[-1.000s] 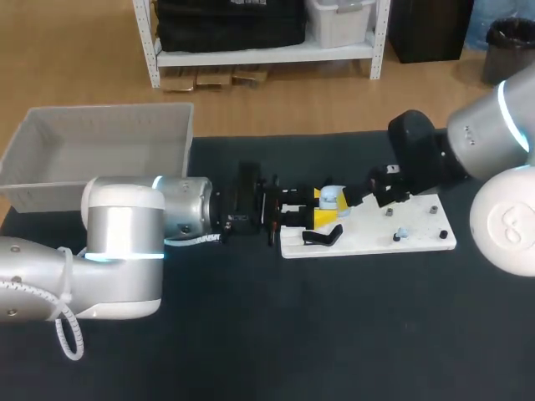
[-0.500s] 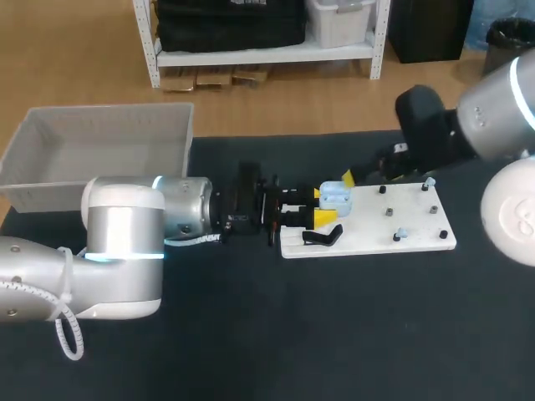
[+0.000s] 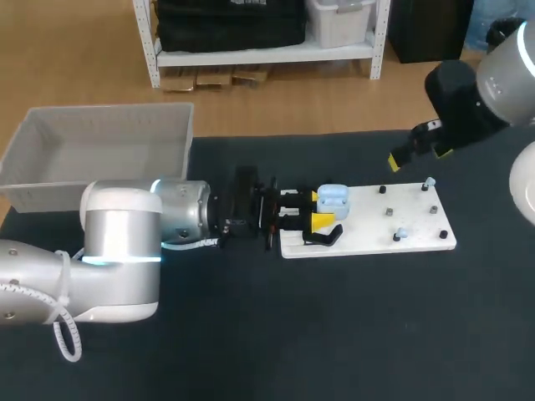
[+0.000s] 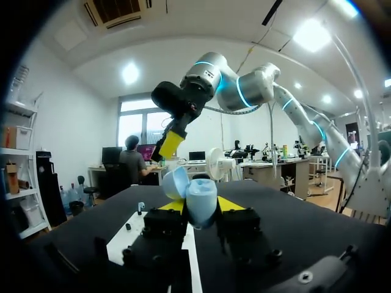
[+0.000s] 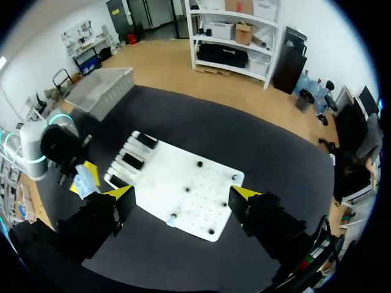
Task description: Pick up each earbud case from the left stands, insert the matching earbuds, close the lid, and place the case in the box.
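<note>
Pale blue plastic earbud case (image 4: pixel 198 198) stands pinched from both sides between the two yellow tips of the left tool (image 3: pixel 319 209), its rounded lid hinged open, at the left end of the white pegged board (image 3: pixel 410 224) on the dark counter (image 3: pixel 334 334). The right tool (image 3: pixel 418 156) hangs spread and empty over the board's far side, well apart from the case. What looks like a small pale blue earbud (image 3: pixel 401 234) lies on the board's near edge, on the right arm's side. The grey plastic box (image 3: pixel 100 138) sits behind the left arm, so the drop-off likely falls to that arm.
</note>
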Robot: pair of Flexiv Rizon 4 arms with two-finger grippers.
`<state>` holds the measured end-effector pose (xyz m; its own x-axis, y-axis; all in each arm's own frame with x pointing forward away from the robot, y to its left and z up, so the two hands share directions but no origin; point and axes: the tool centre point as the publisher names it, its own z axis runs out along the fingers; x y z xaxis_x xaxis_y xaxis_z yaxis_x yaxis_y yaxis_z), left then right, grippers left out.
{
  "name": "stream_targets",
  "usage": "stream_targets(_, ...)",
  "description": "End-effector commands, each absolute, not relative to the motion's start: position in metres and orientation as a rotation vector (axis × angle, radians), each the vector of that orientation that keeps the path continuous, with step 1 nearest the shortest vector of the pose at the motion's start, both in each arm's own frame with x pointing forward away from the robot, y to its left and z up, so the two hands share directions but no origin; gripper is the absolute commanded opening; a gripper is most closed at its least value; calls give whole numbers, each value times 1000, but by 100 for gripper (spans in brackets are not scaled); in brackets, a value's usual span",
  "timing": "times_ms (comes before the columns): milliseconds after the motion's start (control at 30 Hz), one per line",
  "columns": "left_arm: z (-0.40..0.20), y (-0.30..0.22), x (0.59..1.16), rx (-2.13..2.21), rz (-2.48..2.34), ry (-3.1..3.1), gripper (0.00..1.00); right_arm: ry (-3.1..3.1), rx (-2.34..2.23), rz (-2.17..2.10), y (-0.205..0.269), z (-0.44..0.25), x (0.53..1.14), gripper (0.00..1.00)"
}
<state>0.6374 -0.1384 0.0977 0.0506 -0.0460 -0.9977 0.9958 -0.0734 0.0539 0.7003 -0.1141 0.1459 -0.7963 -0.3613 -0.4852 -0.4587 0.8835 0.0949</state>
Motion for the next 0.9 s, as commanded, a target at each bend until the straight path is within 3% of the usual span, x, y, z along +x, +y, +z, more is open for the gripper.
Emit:
stream_targets(33,97,-138,638,1255,-1246,1099,0,2639,-591,135,-115,136,715,100)
stream_targets(300,97,-138,638,1255,-1246,1099,0,2752,-644,118,-140,106,735,99)
stream_targets(333,97,-138,638,1255,-1246,1099,0,2756,-646,116,-142,103,737,93)
stream_targets(500,97,-138,638,1255,-1246,1099,0,2791,-679,112,-148,91,745,85)
stream_targets(567,97,-138,638,1255,-1246,1099,0,2803,-685,103,-151,85,750,76)
stream_targets(900,97,-138,638,1255,-1246,1099,0,2850,-709,84,-162,59,760,55)
